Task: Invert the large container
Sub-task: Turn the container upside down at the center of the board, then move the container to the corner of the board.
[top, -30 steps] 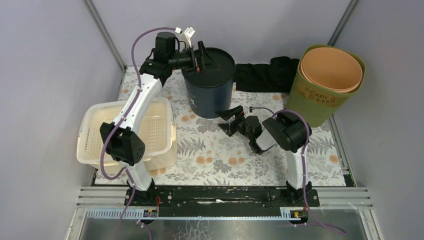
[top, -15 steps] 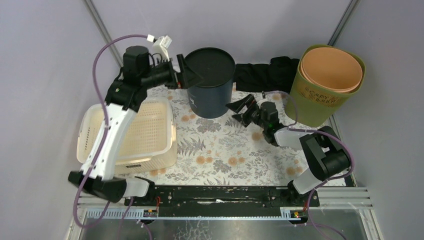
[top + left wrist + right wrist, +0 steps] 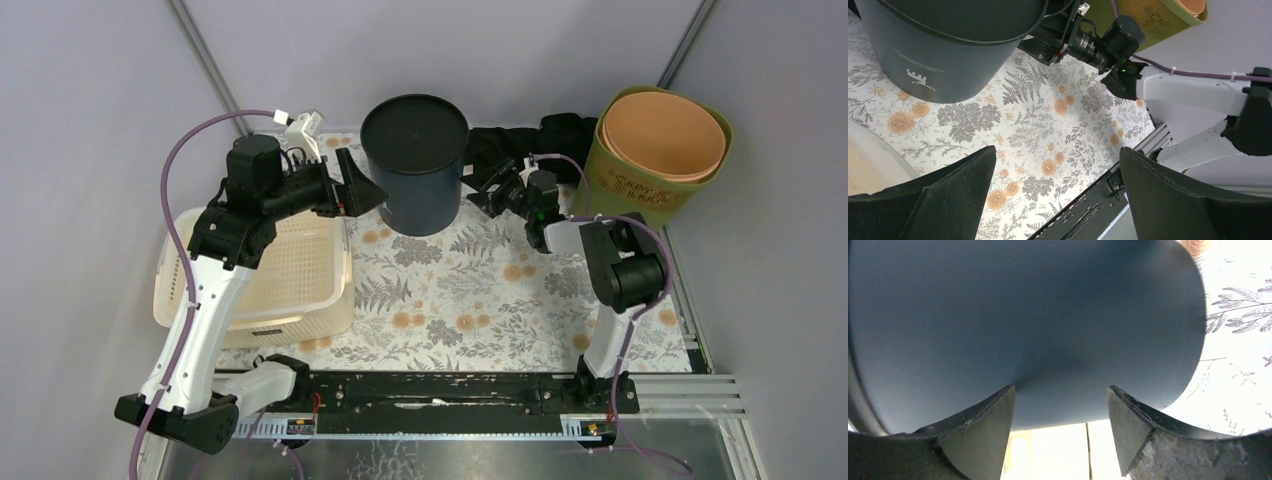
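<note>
While the large container [image 3: 414, 165] stands at 12 o'clock on the floral worktop [image 3: 450, 300], its flat dark top level, the right gripper [image 3: 478, 190] sits just beside its wall at 3 o'clock, jaws apart and grasping nothing. At 9 o'clock the left gripper [image 3: 365, 187] hangs spread wide and empty, near a cream basket [image 3: 290, 270]. A green bin [image 3: 640, 195] stands farther off at 3 o'clock

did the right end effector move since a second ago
Yes. In the top view the right end effector moved away from the near edge and rightward, toward the green basket, ending beside the large container.
</note>
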`<state>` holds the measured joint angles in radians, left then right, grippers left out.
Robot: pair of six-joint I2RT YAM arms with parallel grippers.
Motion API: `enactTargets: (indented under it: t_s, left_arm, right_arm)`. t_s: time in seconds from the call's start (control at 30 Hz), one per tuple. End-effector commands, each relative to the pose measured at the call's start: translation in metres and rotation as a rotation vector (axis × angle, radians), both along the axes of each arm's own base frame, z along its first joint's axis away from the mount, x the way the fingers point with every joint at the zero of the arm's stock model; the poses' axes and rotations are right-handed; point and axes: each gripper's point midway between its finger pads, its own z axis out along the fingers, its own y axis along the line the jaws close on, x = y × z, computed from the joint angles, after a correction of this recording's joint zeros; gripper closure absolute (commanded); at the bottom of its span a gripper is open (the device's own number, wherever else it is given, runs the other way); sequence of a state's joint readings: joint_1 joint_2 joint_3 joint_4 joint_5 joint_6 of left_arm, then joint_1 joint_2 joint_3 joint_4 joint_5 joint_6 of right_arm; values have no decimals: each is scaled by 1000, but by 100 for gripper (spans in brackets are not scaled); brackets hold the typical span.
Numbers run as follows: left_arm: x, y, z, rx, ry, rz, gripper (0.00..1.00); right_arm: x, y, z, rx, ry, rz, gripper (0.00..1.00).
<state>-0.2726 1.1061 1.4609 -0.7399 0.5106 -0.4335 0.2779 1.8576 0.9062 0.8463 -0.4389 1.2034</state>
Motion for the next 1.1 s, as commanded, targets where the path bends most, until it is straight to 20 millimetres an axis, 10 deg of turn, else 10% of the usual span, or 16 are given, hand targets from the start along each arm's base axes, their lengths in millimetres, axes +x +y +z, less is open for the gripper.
enactTargets:
  t_s: [0.0, 0.5, 1.07]
  left_arm:
    - [0, 4, -10, 27, 1, 15, 0]
    - [34, -16, -38, -73, 53, 7, 0]
    - [152, -92, -63, -107, 51, 135, 0]
  right_arm:
    - [15, 18, 25, 164, -86, 53, 26]
    - [42, 124, 18, 190, -147, 283, 19]
    - [-88, 18, -3, -292, -10, 130, 8]
